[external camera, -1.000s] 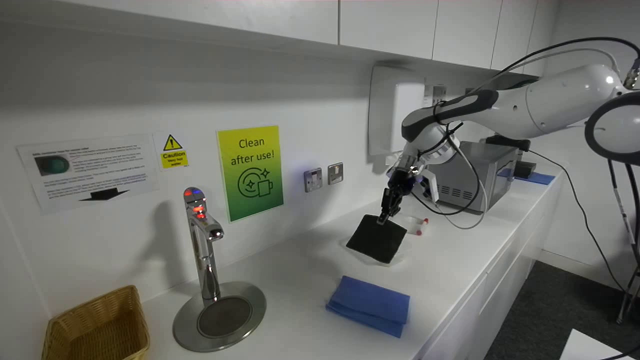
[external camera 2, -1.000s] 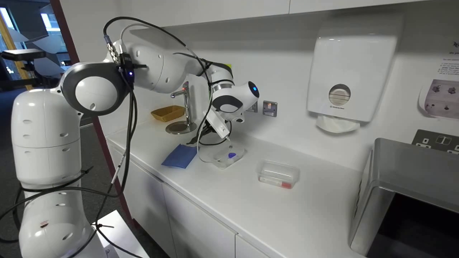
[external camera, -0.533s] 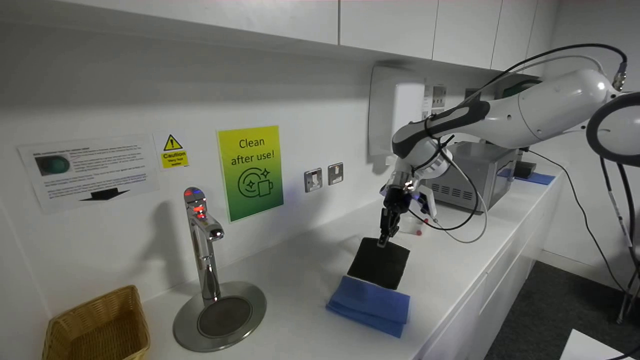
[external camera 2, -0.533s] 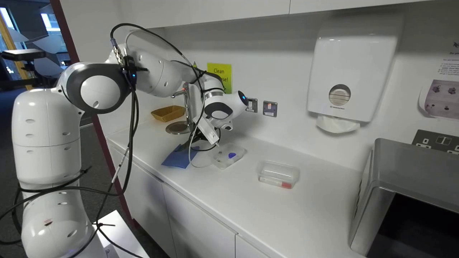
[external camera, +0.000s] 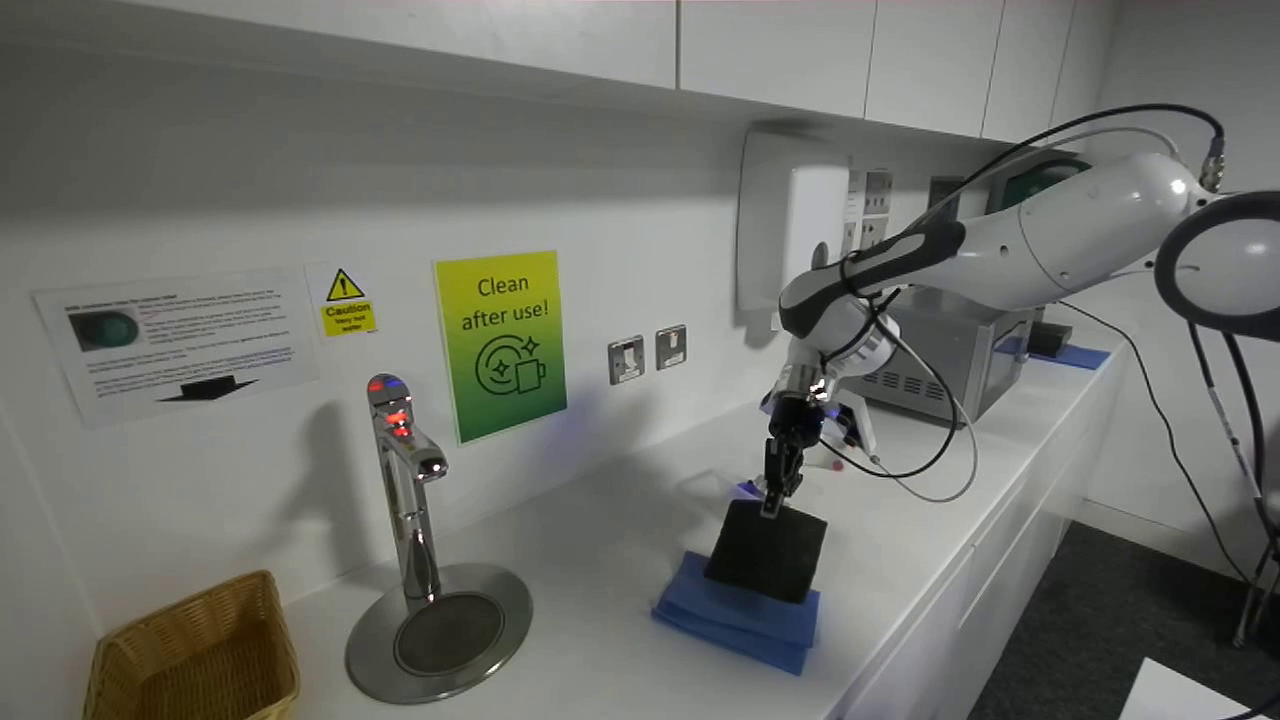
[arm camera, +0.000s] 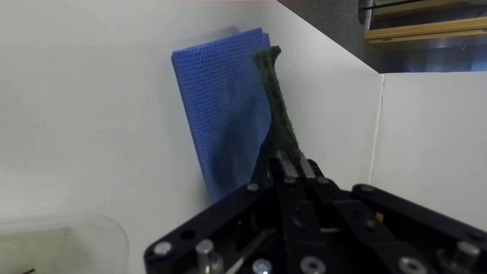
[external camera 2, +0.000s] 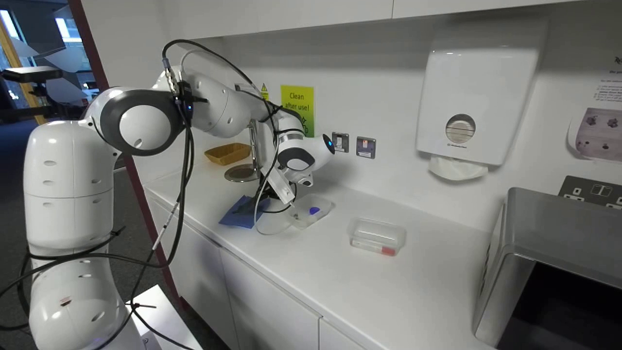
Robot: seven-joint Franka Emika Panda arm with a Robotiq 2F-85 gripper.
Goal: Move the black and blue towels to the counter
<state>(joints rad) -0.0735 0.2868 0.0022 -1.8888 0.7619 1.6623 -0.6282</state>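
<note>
The jaws of my gripper (arm camera: 296, 163) are clenched on an edge of the black towel (external camera: 765, 552), which hangs from them at a slant. A long white counter (external camera 2: 427, 287) runs along the wall (external camera 2: 369, 87) in both exterior views, and my arm (external camera 2: 150, 124) stretches out over it. A grey microwave (external camera 2: 563, 223) stands on the counter; well apart from it are a chrome tap (external camera: 408, 510) and a wicker basket (external camera: 272, 640). The blue towel (arm camera: 224, 106) lies folded flat on the counter, between the tap and the microwave. The black towel is over it, hiding part of it; I cannot tell whether the two touch. Near them sits a clear plastic tub (external camera 2: 303, 224) with a small blue object (external camera 2: 314, 210) inside.
</note>
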